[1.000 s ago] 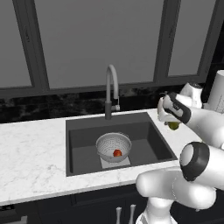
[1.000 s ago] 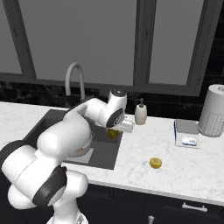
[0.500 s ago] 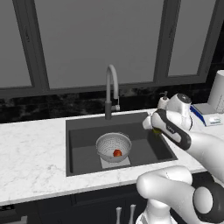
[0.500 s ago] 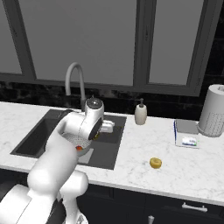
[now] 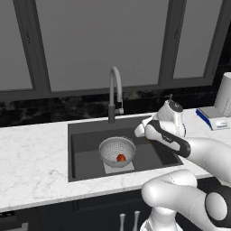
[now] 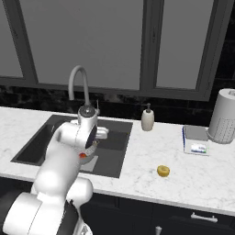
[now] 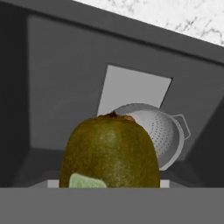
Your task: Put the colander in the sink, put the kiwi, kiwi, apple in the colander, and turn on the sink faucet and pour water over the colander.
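My gripper [image 5: 145, 133] is shut on the dark olive-green kiwi [image 7: 109, 151], which hangs over the right part of the dark sink [image 5: 88, 131]. The gripper covers the kiwi's lower part in the hand view. The silver colander [image 5: 117, 151] stands on the light plate [image 7: 135, 89] at the sink bottom, left of and below the gripper. The red-orange apple [image 5: 121, 158] lies inside it. A yellower kiwi [image 6: 163, 171] rests on the counter to the right of the sink. The gooseneck sink faucet [image 5: 115, 94] rises behind the basin, and no water runs from it.
A cream soap dispenser [image 6: 148, 119] stands behind the sink's right corner. Farther right on the marble counter are a blue and white box [image 6: 196, 140] and a grey perforated canister [image 6: 223, 117]. Dark windows back the counter.
The arm has swung left, carrying the kiwi from above the sink's right edge to over the basin, nearer the colander. The colander and apple have not moved.
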Motion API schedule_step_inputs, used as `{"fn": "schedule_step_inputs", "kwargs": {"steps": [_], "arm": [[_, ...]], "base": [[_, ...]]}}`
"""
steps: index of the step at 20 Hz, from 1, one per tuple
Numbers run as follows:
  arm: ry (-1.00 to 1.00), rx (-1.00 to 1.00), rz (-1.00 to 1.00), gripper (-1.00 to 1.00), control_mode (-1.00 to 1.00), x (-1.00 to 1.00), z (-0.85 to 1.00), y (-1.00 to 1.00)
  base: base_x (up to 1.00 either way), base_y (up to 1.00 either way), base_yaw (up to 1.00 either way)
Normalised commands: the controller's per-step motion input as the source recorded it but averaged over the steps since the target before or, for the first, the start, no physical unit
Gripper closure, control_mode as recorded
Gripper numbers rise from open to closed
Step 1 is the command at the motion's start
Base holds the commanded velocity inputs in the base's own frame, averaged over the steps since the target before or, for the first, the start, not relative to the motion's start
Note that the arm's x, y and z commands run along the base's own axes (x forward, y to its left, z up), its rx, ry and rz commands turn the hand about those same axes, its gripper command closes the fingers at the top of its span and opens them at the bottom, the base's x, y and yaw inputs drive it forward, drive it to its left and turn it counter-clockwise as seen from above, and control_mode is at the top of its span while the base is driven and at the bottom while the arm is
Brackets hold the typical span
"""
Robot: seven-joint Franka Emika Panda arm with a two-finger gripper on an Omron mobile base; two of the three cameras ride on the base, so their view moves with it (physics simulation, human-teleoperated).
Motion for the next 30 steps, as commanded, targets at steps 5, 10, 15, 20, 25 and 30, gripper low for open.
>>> {"fn": "schedule_step_inputs", "kwargs": {"steps": [5, 10, 15, 20, 25, 30], "arm": [[0.0, 0.05, 0.0, 1.0, -1.0, 0.0, -0.36, 0.0], [-0.01, 0.04, 0.0, 1.0, -1.0, 0.12, -0.34, 0.18], [0.0, 0.01, 0.0, 1.0, -1.0, 0.27, -0.33, 0.37], [0.0, 0.02, 0.0, 1.0, -1.0, 0.29, -0.28, 0.12], [0.0, 0.02, 0.0, 1.0, -1.0, 0.28, -0.41, 0.0], [0.0, 0.0, 0.0, 1.0, -1.0, 0.17, -0.3, 0.13]], "base": [[0.0, 0.0, 0.0], [0.0, 0.0, 0.0], [0.0, 0.0, 0.0], [0.0, 0.0, 0.0], [0.0, 0.0, 0.0], [0.0, 0.0, 0.0]]}}
